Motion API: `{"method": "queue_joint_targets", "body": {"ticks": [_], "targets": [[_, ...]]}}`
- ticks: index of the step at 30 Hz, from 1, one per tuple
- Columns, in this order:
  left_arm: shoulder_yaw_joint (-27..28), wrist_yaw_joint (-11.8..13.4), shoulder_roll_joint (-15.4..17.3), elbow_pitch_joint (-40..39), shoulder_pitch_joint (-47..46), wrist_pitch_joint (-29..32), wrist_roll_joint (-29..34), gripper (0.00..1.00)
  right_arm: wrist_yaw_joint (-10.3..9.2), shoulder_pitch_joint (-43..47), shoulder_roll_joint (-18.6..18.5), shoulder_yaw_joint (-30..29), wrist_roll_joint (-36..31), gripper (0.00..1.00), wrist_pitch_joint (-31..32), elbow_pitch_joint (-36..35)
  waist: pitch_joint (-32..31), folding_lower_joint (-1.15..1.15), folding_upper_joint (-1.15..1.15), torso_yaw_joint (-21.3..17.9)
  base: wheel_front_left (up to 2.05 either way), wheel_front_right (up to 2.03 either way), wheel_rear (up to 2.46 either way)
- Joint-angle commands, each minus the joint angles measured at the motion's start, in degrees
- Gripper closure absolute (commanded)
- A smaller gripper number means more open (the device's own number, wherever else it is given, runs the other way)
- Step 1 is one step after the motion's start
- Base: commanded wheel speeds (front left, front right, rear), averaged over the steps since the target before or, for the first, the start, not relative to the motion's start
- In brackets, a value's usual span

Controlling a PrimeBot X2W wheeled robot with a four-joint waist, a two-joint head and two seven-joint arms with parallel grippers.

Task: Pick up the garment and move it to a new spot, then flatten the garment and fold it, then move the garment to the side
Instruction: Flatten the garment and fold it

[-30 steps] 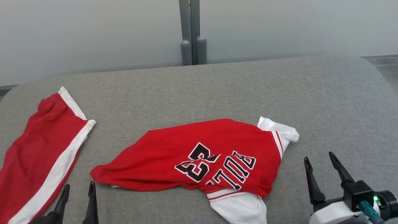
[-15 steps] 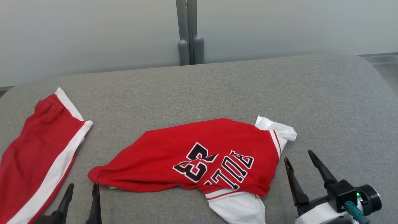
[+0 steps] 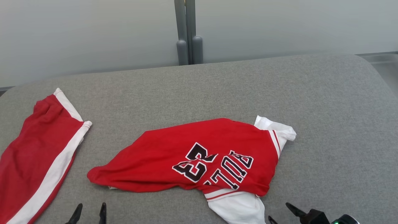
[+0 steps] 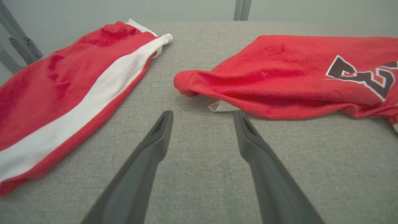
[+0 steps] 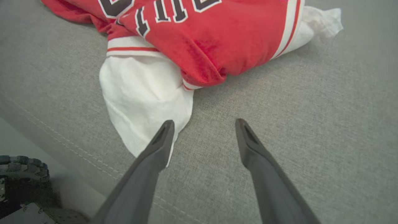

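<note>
We see the red jersey [image 3: 199,149] lying crumpled in the middle of the grey cushion [image 3: 311,109], with the red shorts [image 3: 40,149] well apart on our left. Our left gripper [image 4: 202,115] and right gripper [image 5: 203,123] hover near its front edge, both spread wide and holding nothing.

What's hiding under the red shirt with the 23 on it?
A small white tag peeks out from under the edge of the red shirt, which lies on the grey cushion. Whatever else is beneath it is covered by the cloth.
</note>
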Motion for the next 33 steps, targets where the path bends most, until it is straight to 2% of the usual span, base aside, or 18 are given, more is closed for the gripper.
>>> {"method": "queue_joint_targets", "body": {"ticks": [1,7,16,25,29,30,31,32,33], "targets": [[-0.51,-0.16,0.52,0.28,-0.80,0.17,-0.48,0.00,-0.08,0.62,0.14,0.60,1.07,0.00,0.68,0.44,0.10,0.00,0.00,0.18,0.00,0.00,0.00],[-3.23,-0.16,2.41,2.41,-4.41,1.16,-1.52,0.00,-0.08,-0.50,0.26,5.35,4.00,0.00,2.96,2.66,1.09,0.00,0.00,1.30,0.00,0.00,0.00],[-6.79,-0.16,4.92,6.92,-14.61,4.50,-2.80,0.00,-0.08,-4.64,1.15,6.42,3.37,0.00,2.92,5.11,5.01,0.00,0.00,2.17,0.00,0.00,0.00],[-12.67,-0.16,8.54,14.55,-21.82,7.57,-8.25,0.00,-0.09,-9.35,2.01,8.83,3.36,0.00,2.72,8.00,8.59,0.00,0.00,0.90,0.00,0.00,0.00],[-15.36,-0.16,9.08,16.86,-23.14,7.84,-11.31,0.02,-0.10,-10.40,2.39,9.65,4.00,0.00,2.89,9.54,9.03,0.00,0.00,0.78,0.00,0.00,0.00],[-15.98,-0.16,9.28,17.31,-23.27,7.85,-11.93,0.48,-0.09,-10.64,2.50,10.01,4.20,0.00,3.07,9.88,9.09,0.00,0.00,0.77,0.00,0.00,0.00],[-16.75,-0.16,9.46,17.60,-23.47,7.81,-12.68,0.82,-0.09,-10.91,2.65,10.45,4.27,0.03,3.20,10.18,9.13,0.00,0.00,0.73,0.00,0.00,0.00],[-17.50,-0.16,9.51,17.84,-23.53,7.72,-13.49,1.00,-0.09,-11.16,2.86,10.81,4.76,0.50,3.44,10.60,9.12,0.00,0.00,0.72,0.00,0.00,0.00],[-18.30,-0.16,9.69,18.05,-23.50,7.61,-13.95,1.00,-0.08,-11.42,3.02,11.38,5.19,0.82,3.47,10.87,9.03,0.00,0.00,0.76,0.00,0.00,0.00]]}}
